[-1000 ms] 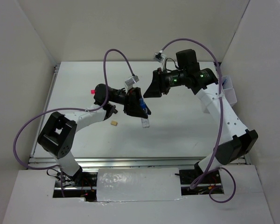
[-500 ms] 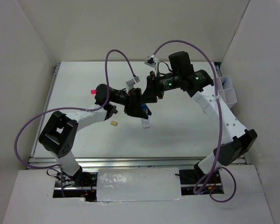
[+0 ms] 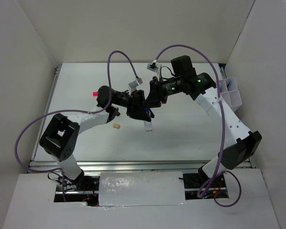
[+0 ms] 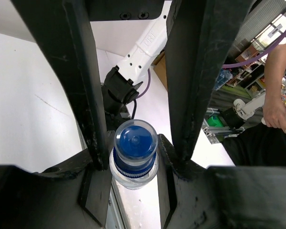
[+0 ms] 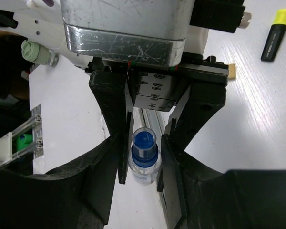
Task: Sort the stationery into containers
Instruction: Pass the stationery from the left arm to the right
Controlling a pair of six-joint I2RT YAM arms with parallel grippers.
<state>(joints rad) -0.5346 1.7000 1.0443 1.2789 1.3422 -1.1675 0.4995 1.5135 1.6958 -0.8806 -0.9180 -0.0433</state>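
left jaws held blue-capped bottle point(image 4: 135, 148), partly closed | right jaws stood around same bottle; grip was unclear

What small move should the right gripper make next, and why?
Probably close the right gripper on the bottle. The left gripper holds it, and the right jaws flank it with what looks like a small gap, as if for a handover.

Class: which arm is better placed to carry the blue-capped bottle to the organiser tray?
Right. The tray stands at the right edge of the table, on that arm's side, and the right gripper flanks the bottle that the left gripper holds mid-table.
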